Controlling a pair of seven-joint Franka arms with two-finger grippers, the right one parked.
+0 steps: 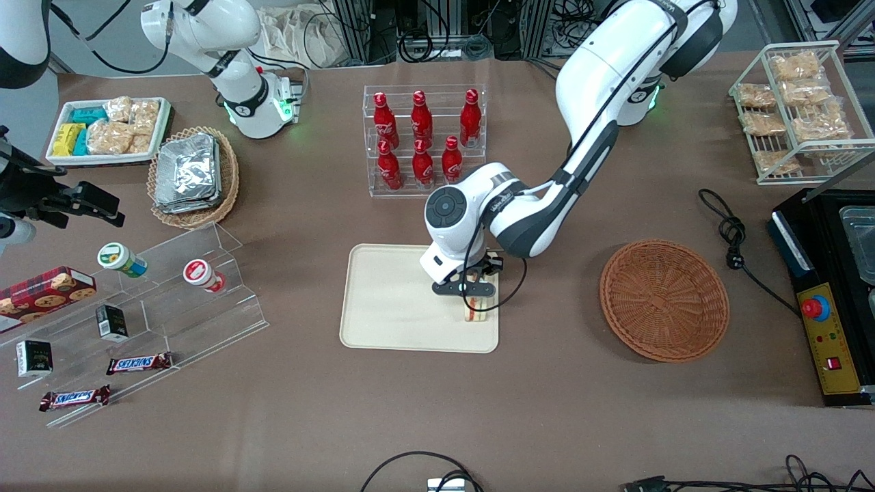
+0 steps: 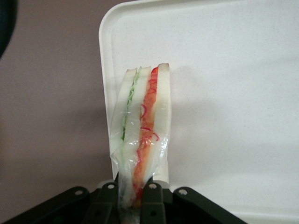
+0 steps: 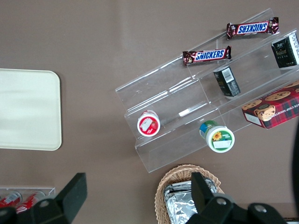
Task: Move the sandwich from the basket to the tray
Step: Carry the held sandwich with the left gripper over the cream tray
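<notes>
Sandwich (image 2: 142,135) clamped in gripper (image 1: 476,295) fingers, at tray (image 1: 383,301) edge nearest basket (image 1: 664,299)

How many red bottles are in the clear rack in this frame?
6: three red bottles in the rack's row farther from the front camera, three in the nearer row; the arm may hide others. The gripper holds the sandwich over the tray.

Bright even overhead light; soft shadows; glare on tray (image 2: 243,93); near black parts blurred.
</notes>
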